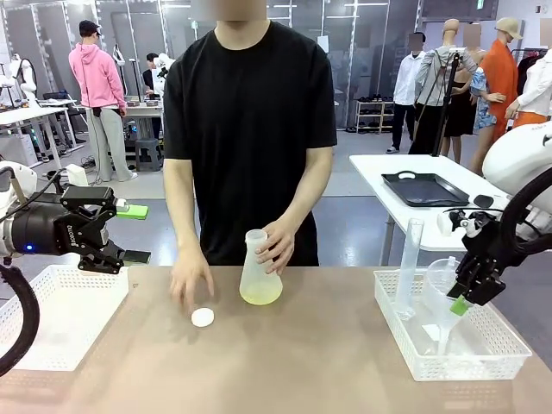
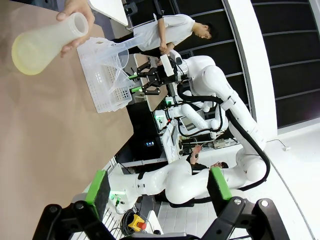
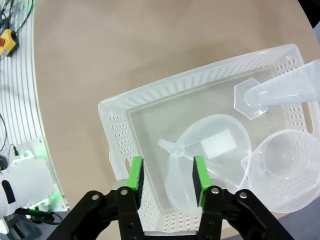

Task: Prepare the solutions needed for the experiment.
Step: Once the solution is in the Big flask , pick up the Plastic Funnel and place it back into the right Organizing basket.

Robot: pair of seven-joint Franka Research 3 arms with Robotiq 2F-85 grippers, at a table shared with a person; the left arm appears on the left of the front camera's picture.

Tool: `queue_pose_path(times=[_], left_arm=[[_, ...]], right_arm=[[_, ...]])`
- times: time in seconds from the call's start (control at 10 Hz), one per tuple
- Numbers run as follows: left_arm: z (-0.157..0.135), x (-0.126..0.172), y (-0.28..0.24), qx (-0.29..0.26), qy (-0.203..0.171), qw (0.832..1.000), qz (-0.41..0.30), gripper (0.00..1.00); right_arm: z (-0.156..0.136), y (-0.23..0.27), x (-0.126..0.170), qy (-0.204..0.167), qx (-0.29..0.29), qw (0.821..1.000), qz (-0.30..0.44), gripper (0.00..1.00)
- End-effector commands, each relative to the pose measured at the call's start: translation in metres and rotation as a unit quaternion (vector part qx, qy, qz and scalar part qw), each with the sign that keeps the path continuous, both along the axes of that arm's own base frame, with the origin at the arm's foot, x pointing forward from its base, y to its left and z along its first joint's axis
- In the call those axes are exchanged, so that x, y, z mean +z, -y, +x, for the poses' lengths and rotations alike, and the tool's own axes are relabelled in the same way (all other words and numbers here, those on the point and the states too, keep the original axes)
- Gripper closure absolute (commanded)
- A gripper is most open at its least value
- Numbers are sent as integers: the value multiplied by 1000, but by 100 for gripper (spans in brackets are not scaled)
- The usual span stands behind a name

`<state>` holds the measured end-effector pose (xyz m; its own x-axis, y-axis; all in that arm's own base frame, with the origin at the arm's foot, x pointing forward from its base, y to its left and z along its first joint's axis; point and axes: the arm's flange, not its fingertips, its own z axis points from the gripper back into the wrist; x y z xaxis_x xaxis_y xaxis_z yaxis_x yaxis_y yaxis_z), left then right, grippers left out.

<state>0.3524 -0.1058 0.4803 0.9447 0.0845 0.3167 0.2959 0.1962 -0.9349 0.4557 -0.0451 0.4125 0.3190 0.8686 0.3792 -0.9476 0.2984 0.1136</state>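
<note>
Funnel trouble is my main worry right now. My right hand (image 1: 461,302) hangs over the right basket (image 1: 509,349) with its fingers apart. The funnel (image 3: 225,150) lies tilted under it, with its rim in the gap between the pads, and nothing looks pinched. If I close off-centre on that thin rim, I reckon it squirts out sideways or knocks the beaker (image 3: 285,165) just beside it. The tall cylinder (image 1: 410,267) leans in the same basket, so a bump from my wrist could tip that too.

My left hand (image 2: 157,187) is spread wide with nothing in it, near the far corner of the left basket (image 1: 52,336).

The solution (image 1: 260,297) is just a thin yellowish layer at the bottom of the flask (image 1: 257,259), mid-surface on the far side. The person's hand (image 1: 278,246) is around the flask's neck. Their other hand (image 1: 190,280) rests near a small white disc (image 1: 202,317) on the surface (image 1: 328,362). With so little liquid, I'd guess any spill costs the lot.

View-wise, the right wrist camera looks down into the basket, so I can see how the funnel, beaker and cylinder base sit together. The front view squashes those, but it gives me the person, flask and disc. The left wrist camera catches the flask sideways, plus my other arm far off.
</note>
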Motion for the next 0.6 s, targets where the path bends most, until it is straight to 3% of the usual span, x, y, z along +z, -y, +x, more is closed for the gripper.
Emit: queue_pose_path(times=[0.0, 0.2, 0.4, 0.5], left_arm=[[0, 2, 2, 1, 1, 1000, -11, 0], [0, 2, 2, 1, 1, 1000, -11, 0], [0, 2, 2, 1, 1, 1000, -11, 0], [0, 2, 2, 1, 1, 1000, -11, 0]], right_arm=[[-9, -2, 4, 13, -20, 1000, -13, 41], [-13, 1, 13, 28, -28, 999, -18, 41], [-13, -2, 12, 25, -21, 999, -14, 32], [-13, -5, 12, 28, -19, 999, -11, 32]])
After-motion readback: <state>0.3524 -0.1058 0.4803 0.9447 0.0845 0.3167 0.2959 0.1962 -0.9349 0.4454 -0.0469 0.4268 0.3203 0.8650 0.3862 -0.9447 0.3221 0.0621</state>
